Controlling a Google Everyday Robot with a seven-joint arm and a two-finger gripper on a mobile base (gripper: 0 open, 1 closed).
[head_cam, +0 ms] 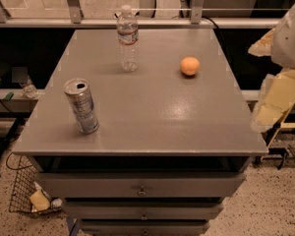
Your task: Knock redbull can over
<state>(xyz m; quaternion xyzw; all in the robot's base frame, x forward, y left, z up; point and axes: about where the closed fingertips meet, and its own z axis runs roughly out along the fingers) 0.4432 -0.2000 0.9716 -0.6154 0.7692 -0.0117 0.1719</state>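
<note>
The redbull can (81, 106), slim, silver and blue with an open pull-tab top, stands upright near the front left of the grey table (152, 117). My gripper (263, 120) is at the lower end of the cream-coloured arm (281, 90), beyond the table's right edge and well above the height of its top. It is far to the right of the can and touches nothing.
A clear plastic water bottle (128, 38) stands upright at the back middle. An orange (190, 66) lies at the back right. Drawers (141, 187) are below the tabletop. A wire basket (29, 193) sits on the floor at lower left. A rail (137, 22) runs behind the table.
</note>
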